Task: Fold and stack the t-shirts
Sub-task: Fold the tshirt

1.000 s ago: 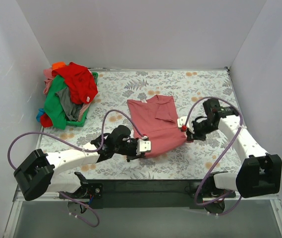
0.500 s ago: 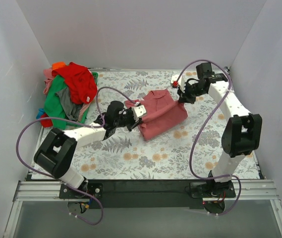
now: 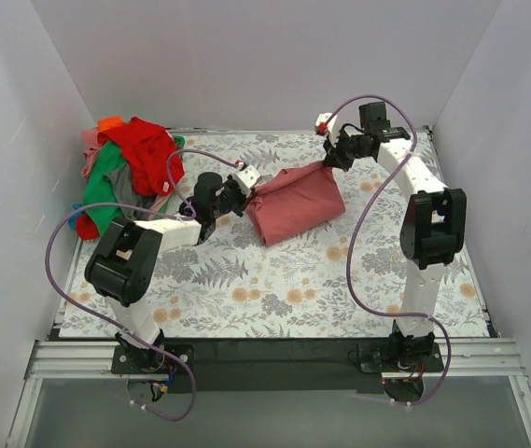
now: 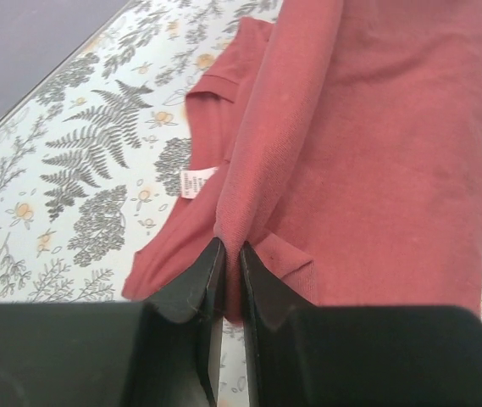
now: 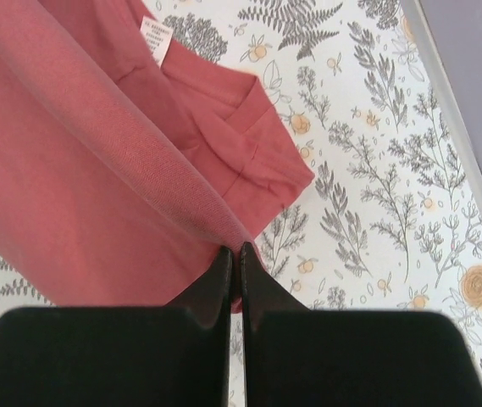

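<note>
Now, in the top view, the pink shirt (image 3: 295,201) sits in the upper middle of the frame. 1 second ago it lay lower down and spread out, with both grippers at its near edge. The 2 arms have since carried that edge up and over toward the far side, so I think the first fold is almost done. The left gripper (image 3: 246,179) is at the shirt's left corner and the right gripper (image 3: 326,154) at its right corner. The pile of shirts (image 3: 130,177) waits in the upper left, on the flowery cover (image 3: 293,289).

From the left wrist, the left gripper (image 4: 226,254) is squeezed tight on a fold of the pink shirt (image 4: 376,153), with only cloth between the tips. The white neck tag (image 4: 194,181) shows on the layer below.

From the right wrist, the right gripper (image 5: 236,254) is also pinched tight on the shirt's edge (image 5: 71,170). The cloth rises off the flowery cover (image 5: 368,170), so I judge it must still be laid down.
</note>
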Motion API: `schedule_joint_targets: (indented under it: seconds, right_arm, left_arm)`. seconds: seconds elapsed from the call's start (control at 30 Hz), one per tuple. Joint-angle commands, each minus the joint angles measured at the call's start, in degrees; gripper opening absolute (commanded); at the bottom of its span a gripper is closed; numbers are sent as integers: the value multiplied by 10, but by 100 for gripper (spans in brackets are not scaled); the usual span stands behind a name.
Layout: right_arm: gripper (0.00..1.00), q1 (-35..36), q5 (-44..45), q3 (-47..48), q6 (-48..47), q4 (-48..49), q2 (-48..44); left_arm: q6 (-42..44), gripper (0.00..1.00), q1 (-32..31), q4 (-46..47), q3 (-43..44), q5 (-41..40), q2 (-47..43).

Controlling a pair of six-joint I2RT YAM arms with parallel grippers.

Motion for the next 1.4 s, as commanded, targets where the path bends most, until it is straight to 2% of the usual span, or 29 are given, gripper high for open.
schedule_joint_targets:
  seconds: [0.0, 0.27, 0.8, 0.97, 1.07, 1.1, 1.13, 1.17, 1.2, 1.23, 1.3, 1.33, 1.37]
  right_arm:
    - [1, 4, -20, 40, 44, 67, 22]
    - [1, 19, -11, 61, 99, 137, 67]
    - [1, 33, 41, 64, 149, 182, 106]
    - [1, 45, 79, 78, 180, 206, 121]
    - [3, 59, 133, 81, 224, 237, 130]
    - [21, 61, 179, 82, 242, 252, 132]
    - [32, 67, 208, 82, 290, 266, 136]
    - [43, 67, 226, 95, 306, 274, 139]
    - [61, 68, 244, 99, 325, 279, 143]
    - [67, 68, 263, 102, 367, 285, 145]
    - [75, 67, 326, 114, 407, 294, 143]
    - [76, 64, 333, 114, 427, 293, 139]
    - [76, 60, 333, 110, 438, 293, 134]
  left_arm:
    - [-13, 0, 18, 35, 22, -30, 10]
    - [-23, 0, 33, 28, 50, -58, 53]
    - [-31, 0, 45, -10, 80, -115, 94]
    - [-47, 0, 45, -3, 76, -161, 91]
    - [-52, 0, 45, -20, 91, -179, 101]
    - [-62, 6, 45, -26, 100, -190, 104]
    - [-89, 40, 45, -33, 118, -234, 110]
    - [-100, 53, 46, -47, 130, -256, 112]
    - [-109, 58, 45, -55, 139, -270, 111]
    - [-126, 61, 45, -64, 157, -313, 105]
    - [-138, 72, 45, -79, 170, -376, 93]
    - [-152, 76, 46, -80, 174, -437, 77]
    - [-154, 82, 46, -77, 174, -463, 66]
